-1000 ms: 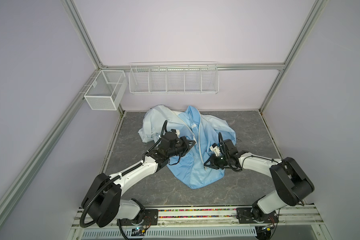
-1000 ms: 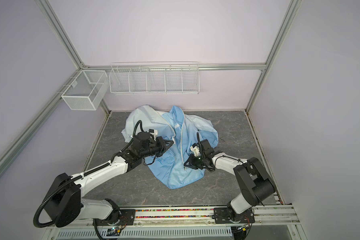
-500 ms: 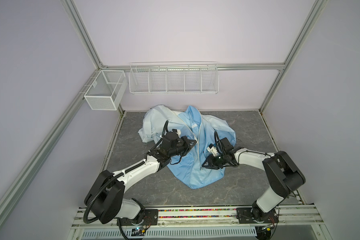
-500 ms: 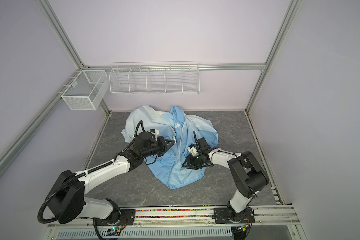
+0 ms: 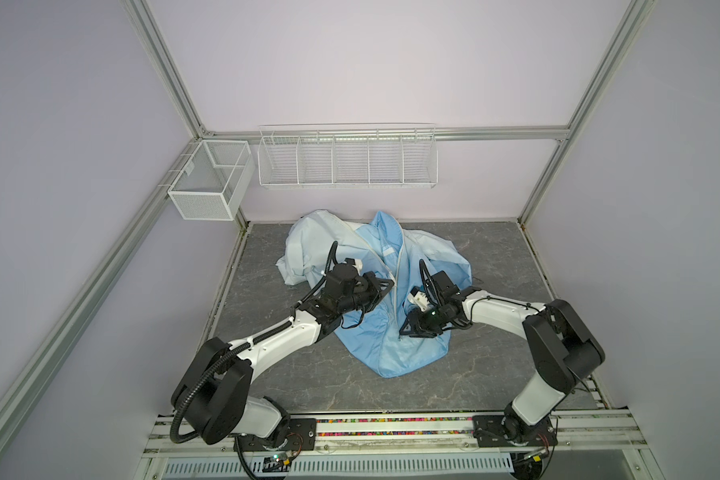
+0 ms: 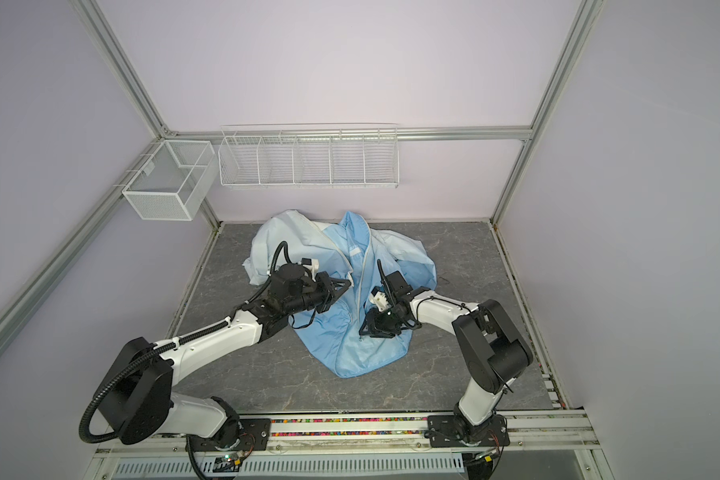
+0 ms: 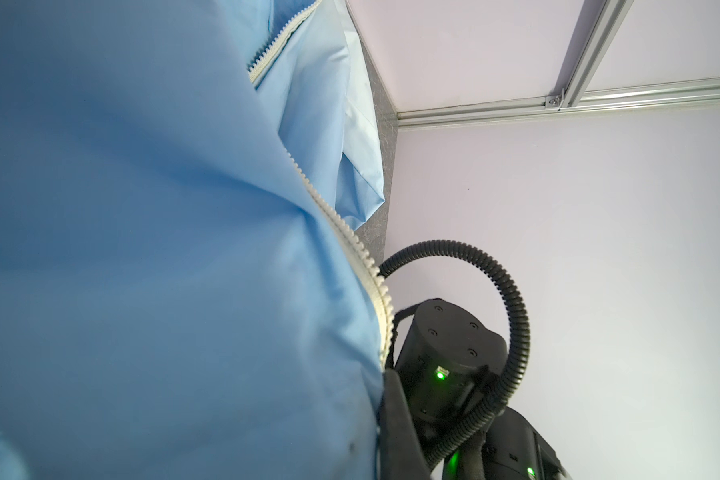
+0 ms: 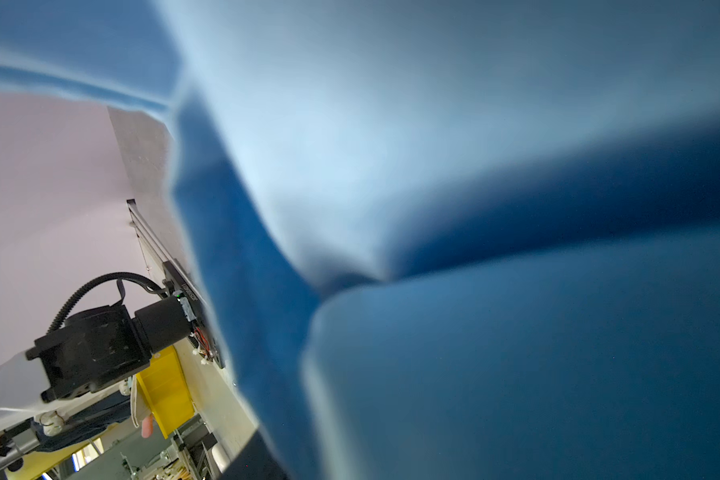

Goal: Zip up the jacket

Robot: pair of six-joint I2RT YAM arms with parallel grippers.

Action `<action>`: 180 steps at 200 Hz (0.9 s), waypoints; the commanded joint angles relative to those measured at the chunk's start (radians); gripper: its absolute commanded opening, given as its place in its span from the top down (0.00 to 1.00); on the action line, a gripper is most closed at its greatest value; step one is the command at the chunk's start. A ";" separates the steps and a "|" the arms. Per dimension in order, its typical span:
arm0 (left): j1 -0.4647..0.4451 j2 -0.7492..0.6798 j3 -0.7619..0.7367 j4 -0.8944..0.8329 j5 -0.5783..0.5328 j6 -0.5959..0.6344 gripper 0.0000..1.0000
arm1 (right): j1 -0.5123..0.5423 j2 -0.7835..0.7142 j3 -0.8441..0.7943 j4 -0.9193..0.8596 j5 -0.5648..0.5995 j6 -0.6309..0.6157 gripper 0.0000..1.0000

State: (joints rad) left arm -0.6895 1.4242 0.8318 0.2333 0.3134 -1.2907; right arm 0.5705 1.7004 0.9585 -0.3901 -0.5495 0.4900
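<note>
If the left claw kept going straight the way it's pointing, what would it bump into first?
The jacket. The left gripper points across at the white zipper edge and seems shut on it, so blue cloth comes first, though depth is hard to judge.

- Both top views are bright, evenly lit and sharp; the arms throw only faint, soft shadows on the table (image 5: 495, 374).
- The far wall (image 5: 371, 75) is lightest at its middle.
- Left wrist view: zipper (image 7: 362, 257) teeth crisp, the nearest jacket (image 7: 142, 249) cloth soft.
- Right wrist view: cloth blurred close up, folds in deep shadow.
</note>
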 commanded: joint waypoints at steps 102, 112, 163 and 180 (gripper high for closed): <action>-0.004 -0.035 -0.025 0.026 -0.010 -0.013 1.00 | 0.101 0.123 0.122 -0.167 0.179 0.057 0.55; -0.005 -0.039 -0.028 0.025 -0.011 -0.013 1.00 | 0.100 0.124 0.121 -0.167 0.186 0.062 0.59; -0.005 -0.053 -0.037 0.018 -0.013 -0.013 1.00 | 0.101 0.112 0.118 -0.163 0.206 0.081 0.76; -0.005 -0.054 -0.037 0.018 -0.013 -0.015 1.00 | 0.101 0.099 0.125 -0.168 0.219 0.085 0.69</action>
State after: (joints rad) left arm -0.6895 1.3918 0.8055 0.2420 0.3103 -1.3018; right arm 0.6651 1.8122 1.0737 -0.5304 -0.3622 0.5632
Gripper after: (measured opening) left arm 0.048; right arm 0.257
